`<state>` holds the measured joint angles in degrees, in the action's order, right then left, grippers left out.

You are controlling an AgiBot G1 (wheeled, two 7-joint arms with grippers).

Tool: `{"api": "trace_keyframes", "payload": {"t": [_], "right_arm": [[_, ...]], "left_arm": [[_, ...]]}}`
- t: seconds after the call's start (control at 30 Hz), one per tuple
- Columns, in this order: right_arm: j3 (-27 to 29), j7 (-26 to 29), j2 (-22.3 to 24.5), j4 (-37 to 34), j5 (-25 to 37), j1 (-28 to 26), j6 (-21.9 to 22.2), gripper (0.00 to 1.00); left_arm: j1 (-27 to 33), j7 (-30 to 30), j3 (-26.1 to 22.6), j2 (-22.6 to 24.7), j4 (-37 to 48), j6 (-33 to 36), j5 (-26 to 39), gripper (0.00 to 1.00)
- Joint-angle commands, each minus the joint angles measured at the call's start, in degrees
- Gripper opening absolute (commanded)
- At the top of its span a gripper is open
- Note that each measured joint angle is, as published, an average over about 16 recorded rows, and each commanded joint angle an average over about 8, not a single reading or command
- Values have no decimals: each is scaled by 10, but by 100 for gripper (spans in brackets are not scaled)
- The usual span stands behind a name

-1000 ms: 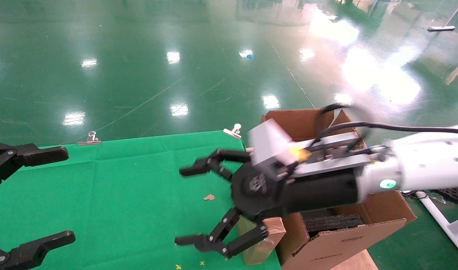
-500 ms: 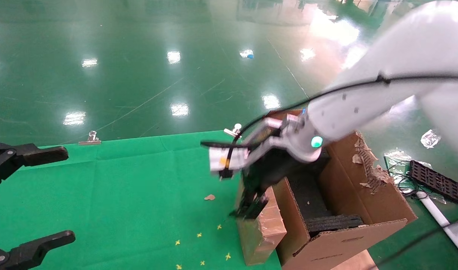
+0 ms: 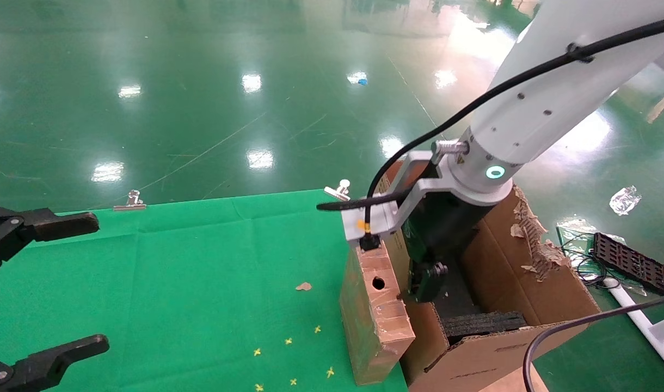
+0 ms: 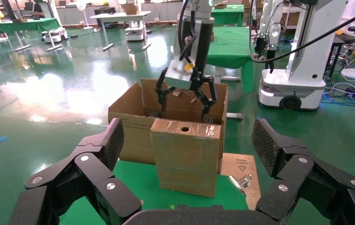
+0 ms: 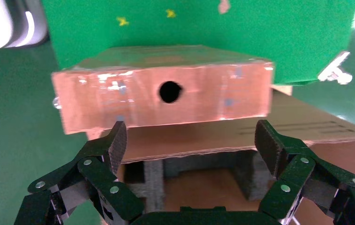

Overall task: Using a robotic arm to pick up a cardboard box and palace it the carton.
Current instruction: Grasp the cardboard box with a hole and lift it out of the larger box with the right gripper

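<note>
The cardboard box [image 3: 373, 321] stands upright at the right edge of the green table, a round hole in its taped top face [image 5: 169, 92], pressed against the carton [image 3: 528, 305]. The carton sits just right of the table, with torn flaps and black foam [image 3: 481, 324] inside. The white robotic arm [image 3: 533, 103] reaches down from the upper right. Its right gripper [image 3: 427, 284] hangs open inside the carton, just behind the box, holding nothing. In the right wrist view its open fingers [image 5: 117, 140] are spread along the carton's near wall. My left gripper [image 3: 99, 281] stays parked open at the table's left.
Two metal binder clips [image 3: 340, 190] [image 3: 129, 201] pin the green cloth [image 3: 201, 283] at its far edge. A cardboard scrap [image 3: 303, 286] lies on the cloth. A black grid part [image 3: 631, 264], cables and a white pipe [image 3: 645, 326] lie on the floor right of the carton.
The right arm swung from lying level over the table to pointing steeply down. Its open gripper moved from the box's table side to over the carton. The left gripper stayed still.
</note>
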<state>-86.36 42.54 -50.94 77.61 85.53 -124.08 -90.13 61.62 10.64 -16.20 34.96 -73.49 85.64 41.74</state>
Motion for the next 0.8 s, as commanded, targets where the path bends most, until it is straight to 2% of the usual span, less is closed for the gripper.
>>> {"api": "trace_keyframes", "payload": {"t": [0.03,0.23,0.5,0.63,0.8], "right_arm": [[-36,4,-6,1,-6,-14,4,100],[-70,17,-16,1,-19,-23,18,100],[-87,50,-18,-2,-28,-29,29,100],[-88,127,-6,-26,-54,-37,24,100],[-97,265,-10,-106,-81,-37,15,100]], "left_arm": [[0,0,0,0,0,0,0,100],[0,0,0,0,0,0,0,100],[0,0,-1,0,0,0,0,100],[0,0,-1,0,0,0,-1,100],[0,-1,-1,0,0,0,-1,100]]}}
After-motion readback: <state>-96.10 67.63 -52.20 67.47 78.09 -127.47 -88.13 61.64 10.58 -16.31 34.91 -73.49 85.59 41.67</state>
